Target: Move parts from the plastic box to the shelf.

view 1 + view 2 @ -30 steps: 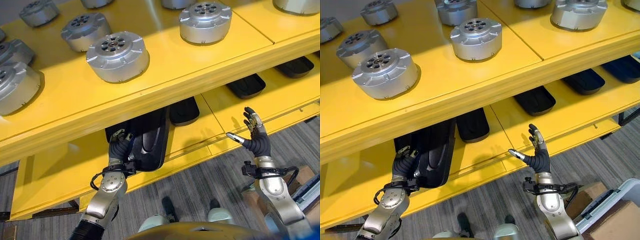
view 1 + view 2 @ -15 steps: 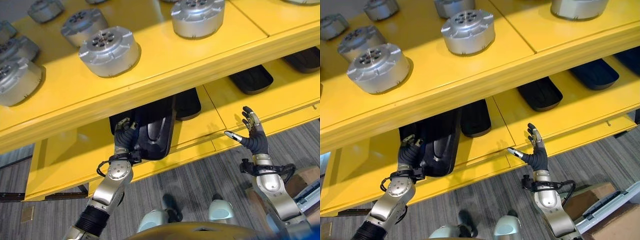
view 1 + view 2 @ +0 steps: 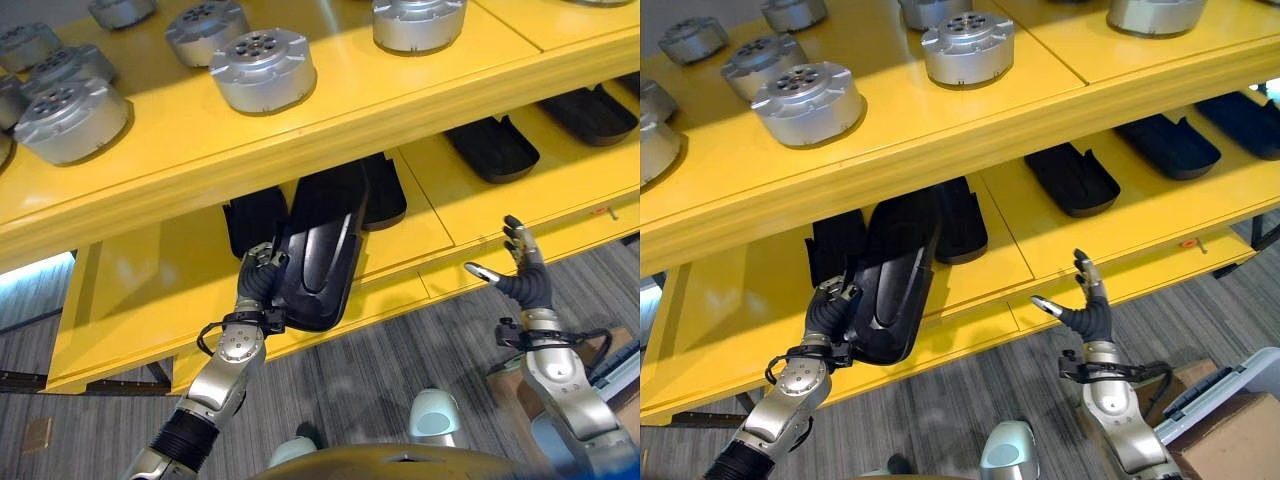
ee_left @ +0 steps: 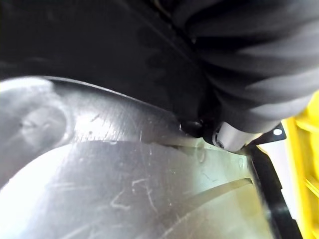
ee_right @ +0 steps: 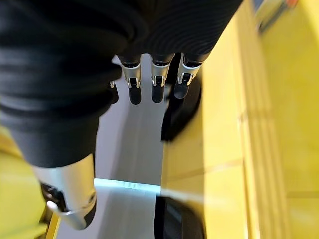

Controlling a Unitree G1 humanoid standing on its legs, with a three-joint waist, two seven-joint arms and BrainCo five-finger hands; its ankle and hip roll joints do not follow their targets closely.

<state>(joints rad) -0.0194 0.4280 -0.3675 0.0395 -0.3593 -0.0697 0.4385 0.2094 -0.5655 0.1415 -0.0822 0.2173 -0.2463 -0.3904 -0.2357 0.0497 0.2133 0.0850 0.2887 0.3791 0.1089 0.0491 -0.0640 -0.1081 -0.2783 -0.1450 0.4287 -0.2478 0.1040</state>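
The robot's left hand [image 3: 256,282] gripped a long black plastic part [image 3: 318,258] at the front edge of the yellow shelf [image 3: 130,290], fingers curled round the part's near-left rim; the part was held tilted above the lower level, its far end tucked under the upper level, its near end overhanging the shelf lip; a smaller black part [image 3: 834,246] lay just behind it to the left, another [image 3: 960,218] touching its far right side; three more black trays [image 3: 1074,178] rested farther right on the same level; the right hand [image 3: 1086,312] hovered in front of the shelf edge, fingers straight & spread, thumb apart, holding nothing; silver round motor housings [image 3: 264,68] stood on the upper level.
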